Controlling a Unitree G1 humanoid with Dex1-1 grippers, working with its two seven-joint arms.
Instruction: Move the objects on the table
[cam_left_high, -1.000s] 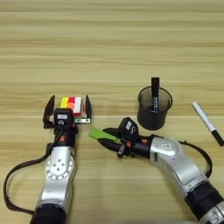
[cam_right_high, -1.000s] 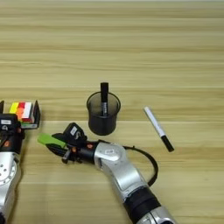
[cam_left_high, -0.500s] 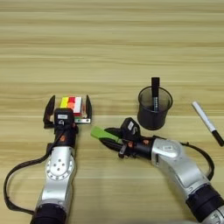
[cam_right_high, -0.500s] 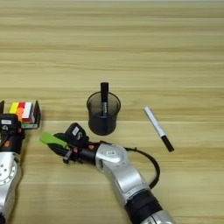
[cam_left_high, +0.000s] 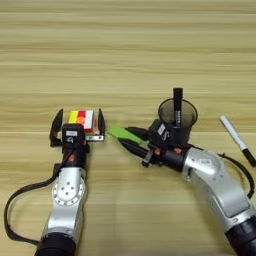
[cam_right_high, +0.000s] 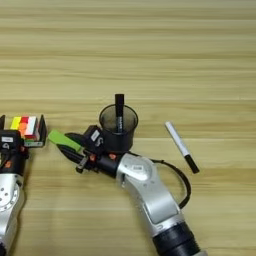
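- The flat bright-green block (cam_left_high: 119, 133) is pinched at its near end between the two black fingers of the right gripper (cam_left_high: 131, 140). It points left and away, toward the puzzle cube, and I cannot tell whether its far tip touches the table (cam_left_high: 130, 60).
- The multicoloured puzzle cube (cam_left_high: 81, 121) sits on the wood just left of the block, between the spread fingers of the left gripper (cam_left_high: 77, 129). The fingers flank it without visibly pressing on it.
- The slim white pen (cam_left_high: 238, 140) with its black cap lies flat, well apart to the right and untouched.
- The black mesh cup (cam_left_high: 176, 119) stands just behind the right wrist, with a black marker (cam_left_high: 177, 104) upright in it.
- Judged step: carrying the green block to a new spot. To do it well, keep the pinch firm, since the block is thin and held near one end, so it could pivot.
- Swing it clear of the cube and left fingers, and keep the forearm off the cup.
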